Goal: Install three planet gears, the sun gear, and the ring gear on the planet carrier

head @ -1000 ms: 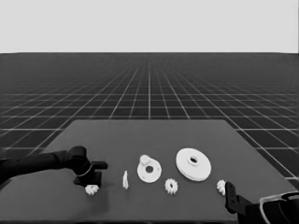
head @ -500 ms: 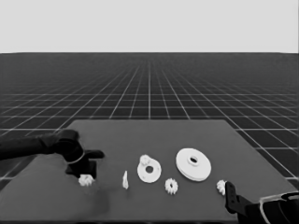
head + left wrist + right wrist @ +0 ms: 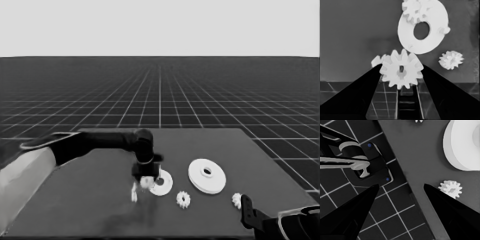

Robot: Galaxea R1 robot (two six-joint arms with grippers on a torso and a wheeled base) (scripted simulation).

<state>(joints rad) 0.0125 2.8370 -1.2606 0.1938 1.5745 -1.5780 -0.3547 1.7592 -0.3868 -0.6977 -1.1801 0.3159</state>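
White against the dark tabletop (image 3: 90,200), one loose gear (image 3: 236,200) lay nearest, at the front right, just beside the parked right gripper (image 3: 246,210), whose fingers stood apart around nothing. A second loose gear (image 3: 183,199) lay flat farther left, in front of the two round parts and apart from both. Left of it a thin white piece (image 3: 134,193) stood upright, its long axis vertical, close under the left gripper (image 3: 145,181). That gripper hung fingers-down at the near left edge of the smaller round part (image 3: 162,183) and was clamped on a gear (image 3: 401,72); in the wrist view the gear's flat face and bore faced the camera, teeth pinched between the fingers. Whether it touched the part could not be told. The smaller round part lay flat, hole upward, with another gear (image 3: 413,10) already sitting on its rim. Farther right, well apart, the larger round part (image 3: 206,175) lay flat with its raised middle up.
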